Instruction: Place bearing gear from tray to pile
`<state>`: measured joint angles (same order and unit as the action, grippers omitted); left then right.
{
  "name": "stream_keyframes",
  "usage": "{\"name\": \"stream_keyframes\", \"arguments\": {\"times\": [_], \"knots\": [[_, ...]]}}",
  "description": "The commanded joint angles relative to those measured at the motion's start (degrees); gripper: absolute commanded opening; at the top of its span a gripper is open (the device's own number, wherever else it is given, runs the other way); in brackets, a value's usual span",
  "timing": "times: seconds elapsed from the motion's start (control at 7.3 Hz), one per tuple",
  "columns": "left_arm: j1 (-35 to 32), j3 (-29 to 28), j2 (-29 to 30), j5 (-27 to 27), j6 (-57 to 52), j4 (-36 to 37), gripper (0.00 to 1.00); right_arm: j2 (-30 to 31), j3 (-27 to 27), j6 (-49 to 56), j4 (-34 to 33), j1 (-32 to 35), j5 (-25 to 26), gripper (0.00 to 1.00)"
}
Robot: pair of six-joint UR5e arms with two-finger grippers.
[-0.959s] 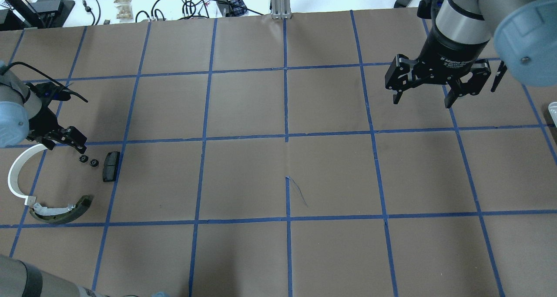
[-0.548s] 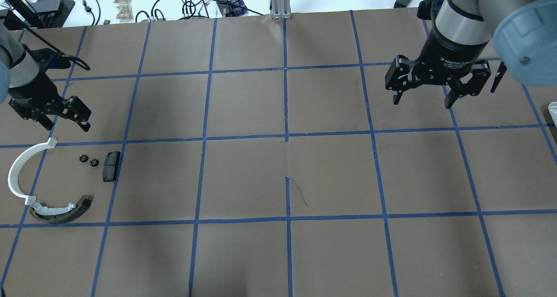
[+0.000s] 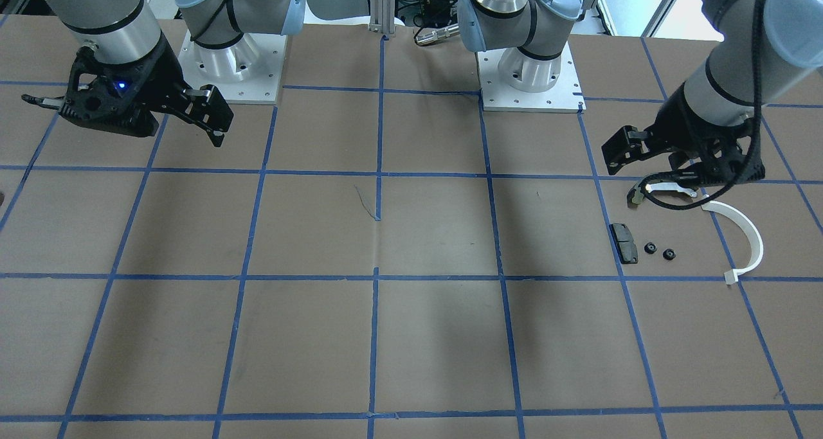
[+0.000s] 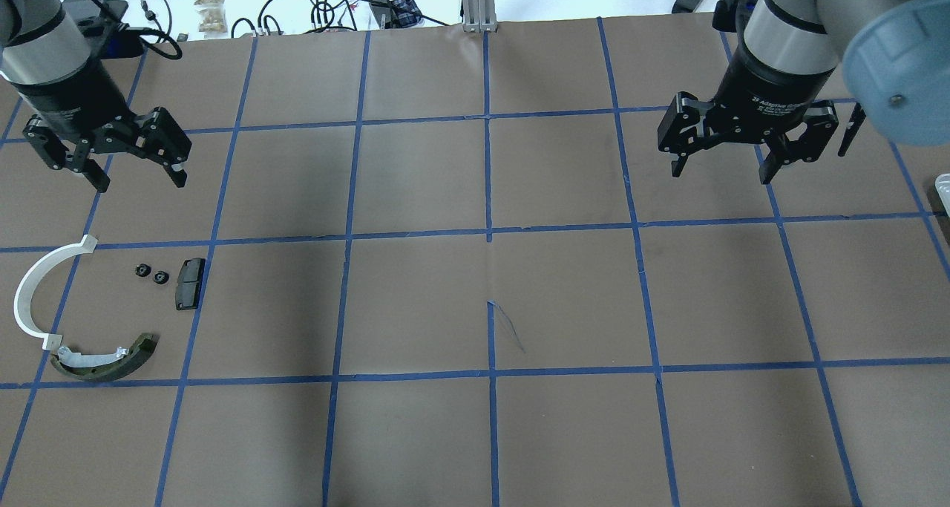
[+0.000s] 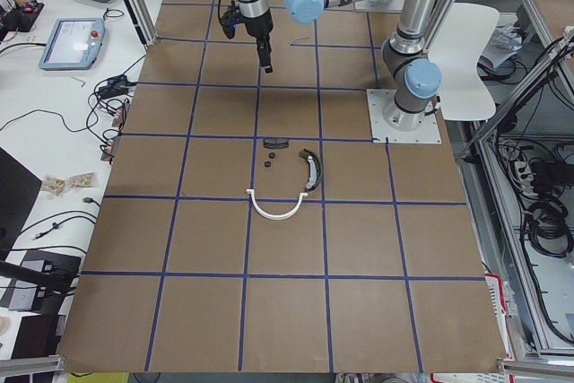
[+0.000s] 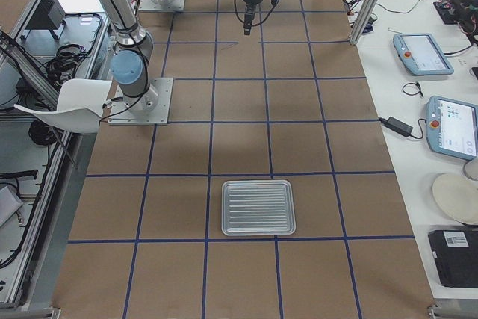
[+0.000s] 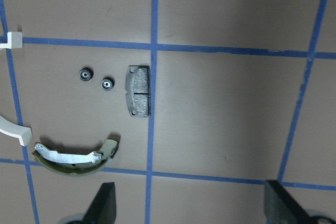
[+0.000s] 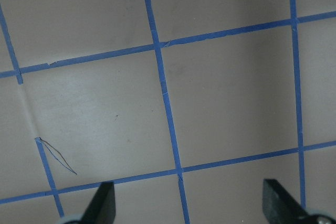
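Observation:
Two small black bearing gears [image 4: 139, 271] [image 4: 159, 277] lie on the table in the pile, next to the black pad [image 4: 189, 283], the white half-ring arc [image 4: 33, 292] and the olive-and-white shoe [image 4: 104, 358]. The left wrist view shows the gears [image 7: 85, 73], pad [image 7: 138, 91] and shoe [image 7: 73, 157] below the camera. My left gripper [image 4: 139, 182] is open and empty, raised on the far side of the pile. My right gripper [image 4: 720, 174] is open and empty, high over the right half of the table. The silver tray [image 6: 259, 207] holds nothing.
Brown paper with a blue tape grid covers the table. Cables and boxes lie past the far edge [image 4: 334, 6]. A sliver of the tray [image 4: 944, 184] shows at the overhead view's right edge. The right wrist view shows only bare paper [image 8: 220, 103].
My left gripper has lifted away from the gears and moved toward the far side and slightly right, open throughout. The pile's parts and the right arm have not moved.

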<state>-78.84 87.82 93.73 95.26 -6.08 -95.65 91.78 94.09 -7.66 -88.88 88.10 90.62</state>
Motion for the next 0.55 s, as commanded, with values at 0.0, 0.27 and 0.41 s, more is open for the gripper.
{"name": "stream_keyframes", "arguments": {"times": [0.0,0.27,0.41], "knots": [[-4.9,-1.6,-4.2,-2.6,5.7,3.2,1.0,0.6,0.0,0.2,0.9,-0.1,-0.6,1.0],[-9.7,-0.2,-5.0,-2.3,5.5,3.9,1.0,0.9,0.1,0.3,0.6,-0.2,-0.8,1.0],[-10.9,0.8,-5.1,-2.3,5.2,6.8,1.0,0.9,0.2,0.3,0.7,-0.1,-0.8,1.0]]}}
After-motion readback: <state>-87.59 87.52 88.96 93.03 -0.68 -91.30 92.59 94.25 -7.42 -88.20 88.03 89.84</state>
